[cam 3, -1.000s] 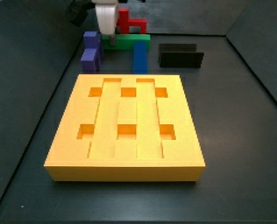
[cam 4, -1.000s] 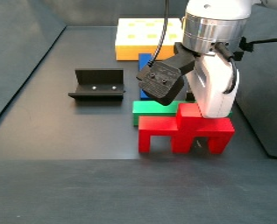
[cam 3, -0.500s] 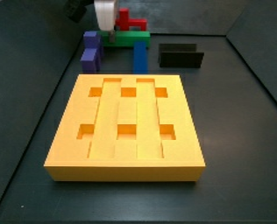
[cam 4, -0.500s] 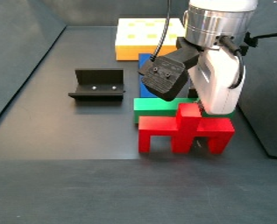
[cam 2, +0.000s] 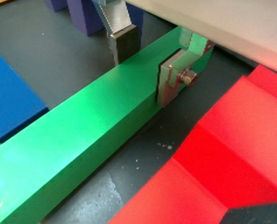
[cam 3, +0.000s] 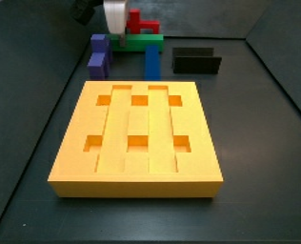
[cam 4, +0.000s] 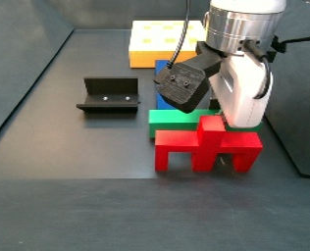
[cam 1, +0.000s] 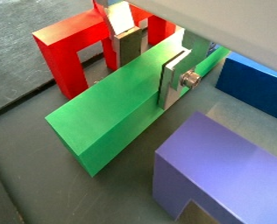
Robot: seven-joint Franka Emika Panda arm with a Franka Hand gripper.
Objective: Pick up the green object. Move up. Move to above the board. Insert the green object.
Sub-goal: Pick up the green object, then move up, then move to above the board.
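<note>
We're in the pick-up step: the gripper (cam 1: 151, 59) is down over the green object (cam 1: 124, 107), which is held just off the floor between the red block (cam 1: 73, 45) and the blue bar (cam 1: 256, 83), and in both wrist views a silver finger (cam 2: 174, 77) sits flat against each long side, so I judge the jaws closed on it. Next comes the rest of the straight lift, clear of the crowding neighbours, then across to the board (cam 3: 138, 139). In a side view the arm hides part of the green object.

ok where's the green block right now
The bright green plastic block hangs just off the floor between the red block and the blue bar, the gripper straddling it.
</note>
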